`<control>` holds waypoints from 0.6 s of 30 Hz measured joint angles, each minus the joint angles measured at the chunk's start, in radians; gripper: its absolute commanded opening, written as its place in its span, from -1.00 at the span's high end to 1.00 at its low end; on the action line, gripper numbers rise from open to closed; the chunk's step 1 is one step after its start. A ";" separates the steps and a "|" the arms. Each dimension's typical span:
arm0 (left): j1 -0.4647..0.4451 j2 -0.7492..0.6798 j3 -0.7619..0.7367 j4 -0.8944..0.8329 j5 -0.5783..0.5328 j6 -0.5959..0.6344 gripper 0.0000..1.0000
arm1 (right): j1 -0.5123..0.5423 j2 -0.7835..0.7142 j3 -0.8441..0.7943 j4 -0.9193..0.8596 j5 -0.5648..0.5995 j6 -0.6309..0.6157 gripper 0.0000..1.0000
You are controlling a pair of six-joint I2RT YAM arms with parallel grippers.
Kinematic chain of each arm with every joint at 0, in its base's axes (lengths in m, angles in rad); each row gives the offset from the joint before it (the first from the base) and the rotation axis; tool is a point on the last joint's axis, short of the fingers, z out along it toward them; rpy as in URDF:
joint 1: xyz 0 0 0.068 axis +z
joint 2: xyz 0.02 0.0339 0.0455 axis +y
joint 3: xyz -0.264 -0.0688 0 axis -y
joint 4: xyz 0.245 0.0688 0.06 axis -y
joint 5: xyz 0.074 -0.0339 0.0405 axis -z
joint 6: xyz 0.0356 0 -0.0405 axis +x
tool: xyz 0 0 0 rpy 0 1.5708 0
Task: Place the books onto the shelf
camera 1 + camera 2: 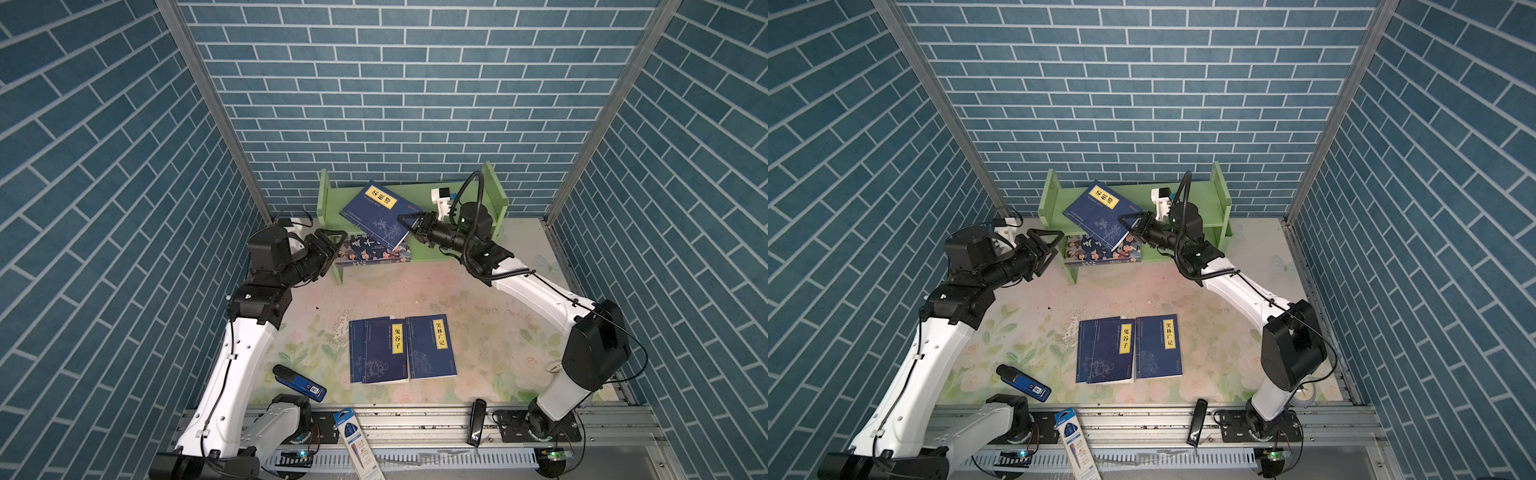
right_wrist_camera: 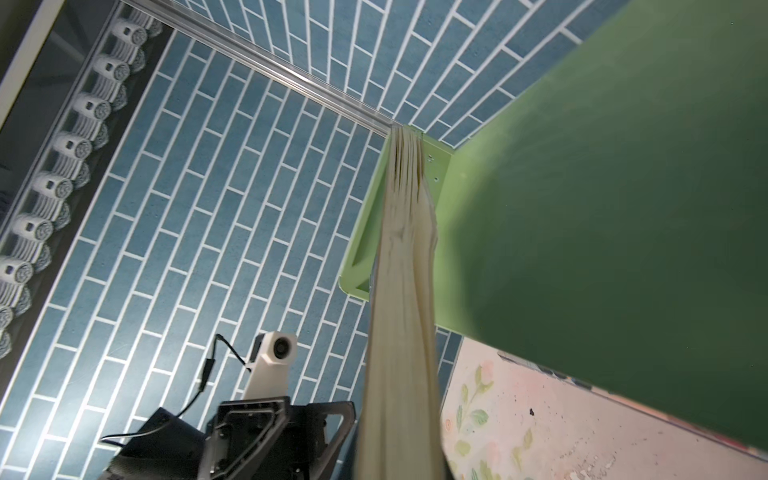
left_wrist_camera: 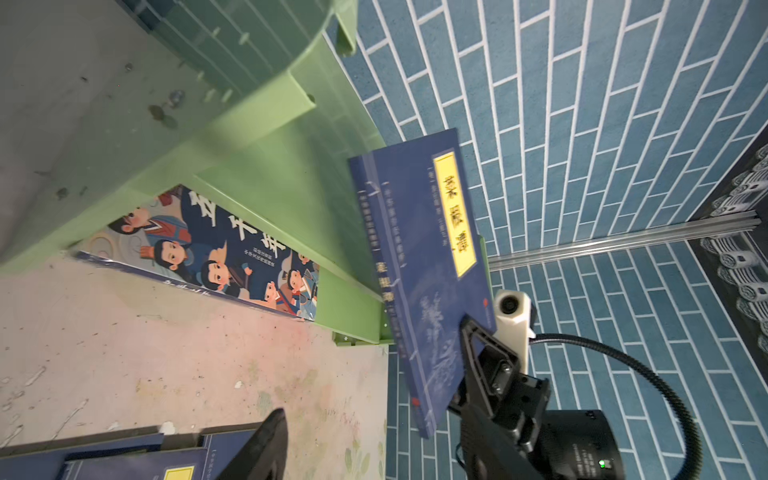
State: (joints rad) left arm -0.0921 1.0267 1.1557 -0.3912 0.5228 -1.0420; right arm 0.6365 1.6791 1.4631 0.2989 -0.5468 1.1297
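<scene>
**Right tool (image 1: 409, 223) holds navy book (image 1: 376, 214) over shelf (image 1: 494, 189)**

The right tool is clamped on the navy book's edge, and the book hangs tilted over the shelf's top tier. The left tool (image 1: 337, 251) has its jaws apart and empty, just beside the shelf's left end. A cartoon book (image 1: 374, 252) lies on the lower tier. The other books (image 1: 430, 345) lie flat on the table (image 1: 498, 332).

- Four navy books (image 1: 430, 347), it seems; one lies mostly hidden under another mid-table.
- One cartoon-cover book (image 1: 365, 252).
- One green shelf (image 1: 415, 192).
- One blue handheld device (image 1: 299, 383).
- One pen package (image 1: 358, 440).
- One black stick-shaped device (image 1: 476, 422).
</scene>
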 measured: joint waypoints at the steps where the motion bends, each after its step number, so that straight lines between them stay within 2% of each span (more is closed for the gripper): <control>1: 0.004 -0.002 0.000 -0.011 0.002 0.005 -0.36 | -0.005 0.007 0.028 -0.014 -0.021 -0.007 0.98; 5: 0.010 -0.001 -0.008 -0.014 0.021 0.007 -0.40 | -0.014 0.057 0.126 -0.064 -0.105 -0.022 0.98; 12: 0.010 0.023 -0.106 0.200 0.083 -0.067 -0.58 | -0.021 0.132 0.144 -0.103 -0.204 -0.019 0.97; 18: 0.006 0.087 -0.120 0.342 0.116 -0.122 -0.59 | -0.025 0.132 0.143 -0.089 -0.254 -0.007 0.96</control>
State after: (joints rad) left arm -0.0860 1.1141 1.0355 -0.0494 0.6392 -1.1641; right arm 0.6113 1.8107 1.6062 0.2100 -0.8009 1.1229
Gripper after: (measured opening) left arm 0.796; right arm 0.115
